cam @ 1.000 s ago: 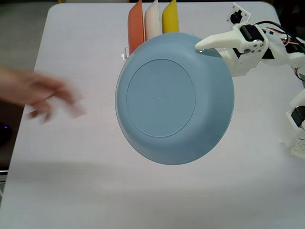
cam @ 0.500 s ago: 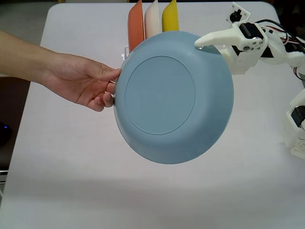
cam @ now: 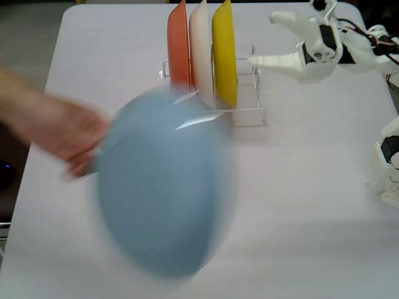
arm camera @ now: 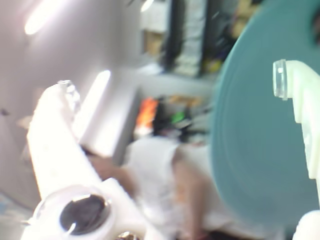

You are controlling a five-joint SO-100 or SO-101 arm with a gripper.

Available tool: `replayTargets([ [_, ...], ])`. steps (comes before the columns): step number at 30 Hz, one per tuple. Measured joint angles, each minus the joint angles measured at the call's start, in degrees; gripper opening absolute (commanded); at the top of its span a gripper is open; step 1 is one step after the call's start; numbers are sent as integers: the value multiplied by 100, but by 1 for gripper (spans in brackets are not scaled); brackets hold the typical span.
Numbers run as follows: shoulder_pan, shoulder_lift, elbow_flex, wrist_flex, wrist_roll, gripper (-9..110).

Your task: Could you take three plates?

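Observation:
A person's hand holds the light blue plate by its left edge over the table; plate and hand are motion-blurred. In the wrist view the plate fills the right side as a teal disc. The cream-white plate and the yellow plate stand upright in a wire rack, with the orange plate to their left. My gripper is open and empty, just right of the yellow plate and touching nothing. It also shows in the wrist view, with its fingers wide apart.
The white table runs to its edges at the left and top of the fixed view. Part of another white arm stands at the right edge. The wrist view shows a blurred person and shelves behind.

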Motion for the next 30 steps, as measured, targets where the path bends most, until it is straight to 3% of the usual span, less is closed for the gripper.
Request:
replayTargets([
  [5, 554, 422, 176, 431, -343, 13],
  [9, 1345, 457, 378, 694, -308, 0],
  [11, 1793, 343, 396, 817, -343, 5],
  [15, 2558, -185, 396, 905, -703, 30],
  [17, 2892, -563, 387, 1063, -923, 36],
  [30, 3771, -3050, -1257, 1767, -1767, 39],
])
